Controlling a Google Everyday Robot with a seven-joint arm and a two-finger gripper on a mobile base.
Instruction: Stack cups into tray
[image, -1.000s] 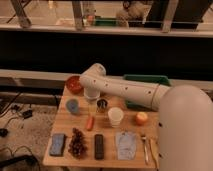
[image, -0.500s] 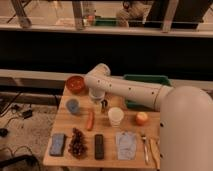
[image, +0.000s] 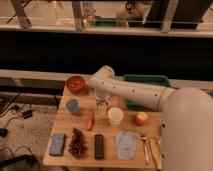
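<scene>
My gripper (image: 101, 98) hangs down from the white arm over the middle of the wooden table (image: 107, 155), open, directly above the small shiny metal cup (image: 102, 106). Whether it touches the cup I cannot tell. A light-blue cup (image: 73, 106) stands to the left. To the right and a little nearer stands the cream-white cup (image: 115, 116). The green tray (image: 146, 79) sits at the back right, and my arm hides part of it.
An orange-red bowl (image: 76, 84) is at the back left. A red carrot-like item (image: 90, 120) and an orange fruit (image: 142, 118) lie mid-table. Along the front are a blue sponge (image: 57, 144), grapes (image: 77, 141), a black bar (image: 99, 146), a blue cloth (image: 125, 145) and cutlery (image: 145, 148).
The arm has swung to the right, carrying the gripper from beside the orange-red bowl to above the metal cup. The cups have not moved.
</scene>
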